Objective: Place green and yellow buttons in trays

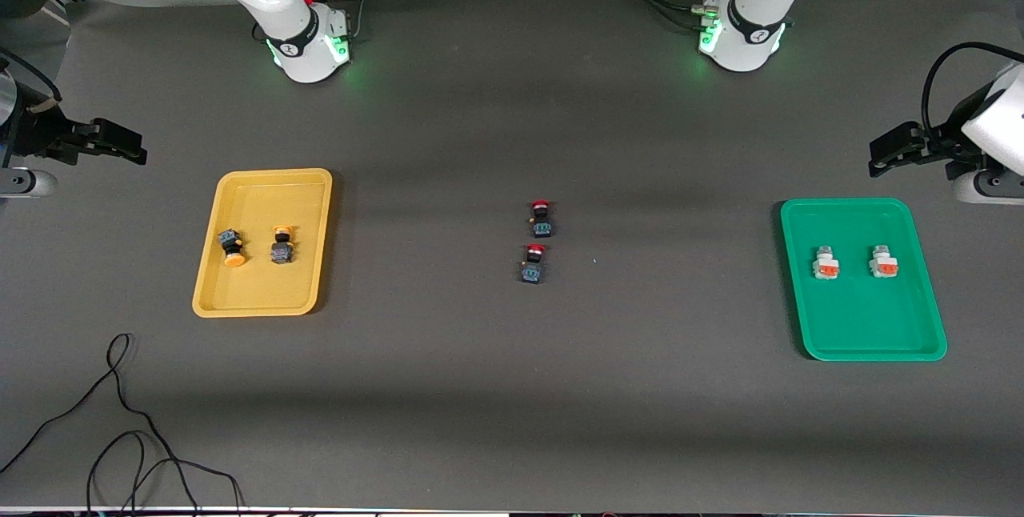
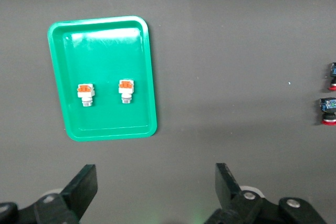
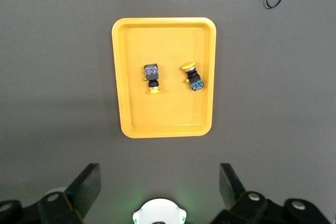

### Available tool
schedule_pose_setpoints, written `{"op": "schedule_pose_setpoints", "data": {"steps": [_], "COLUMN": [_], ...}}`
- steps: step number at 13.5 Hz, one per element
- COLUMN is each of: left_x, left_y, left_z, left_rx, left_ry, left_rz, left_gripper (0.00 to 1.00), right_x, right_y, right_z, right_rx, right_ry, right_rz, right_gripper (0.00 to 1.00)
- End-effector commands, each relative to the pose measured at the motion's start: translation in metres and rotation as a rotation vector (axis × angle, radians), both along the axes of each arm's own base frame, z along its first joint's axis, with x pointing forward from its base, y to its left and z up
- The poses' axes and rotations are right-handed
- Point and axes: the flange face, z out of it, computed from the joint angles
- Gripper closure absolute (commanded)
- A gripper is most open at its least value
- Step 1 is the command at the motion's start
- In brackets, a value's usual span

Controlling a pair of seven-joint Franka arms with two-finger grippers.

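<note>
With 2 yellow-capped buttons [image 1: 256, 246] in the yellow tray [image 1: 240, 305] and 2 grey-white buttons [image 1: 854, 262] in the green tray [image 1: 872, 345] at opposite worktop ends, the left gripper [image 2: 155, 190] and right gripper [image 3: 160, 187], both wide and empty, should hold clear of the red-capped buttons [image 1: 538, 241] mid-table.

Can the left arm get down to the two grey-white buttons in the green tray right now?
Probably yes. The left gripper hangs open beside the green tray, and nothing covers the two grey-white buttons.
</note>
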Motion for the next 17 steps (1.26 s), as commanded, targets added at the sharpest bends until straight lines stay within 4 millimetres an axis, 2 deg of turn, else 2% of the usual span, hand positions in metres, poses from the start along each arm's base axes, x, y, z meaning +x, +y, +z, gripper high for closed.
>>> {"op": "schedule_pose_setpoints", "data": {"steps": [1, 7, 17], "left_x": [0.0003, -0.0007, -0.0019], "left_y": [-0.0019, -0.0032, -0.0067], "left_z": [0.0066, 0.0071, 0.0068], "left_rx": [0.018, 0.007, -0.009], "left_ry": [-0.016, -0.012, -0.007], "left_rz": [0.003, 0.015, 0.033], "left_gripper": [0.00, 0.00, 0.00], "right_x": [-0.0003, 0.0058, 0.0079], "right_y": [-0.0076, -0.0097, -0.0072], "right_z": [0.0050, 0.0114, 0.0082], "right_rx": [0.047, 0.064, 0.064], "right_ry": [0.004, -0.027, -0.022], "right_rz": [-0.006, -0.013, -0.010], "right_gripper": [0.00, 0.00, 0.00]}}
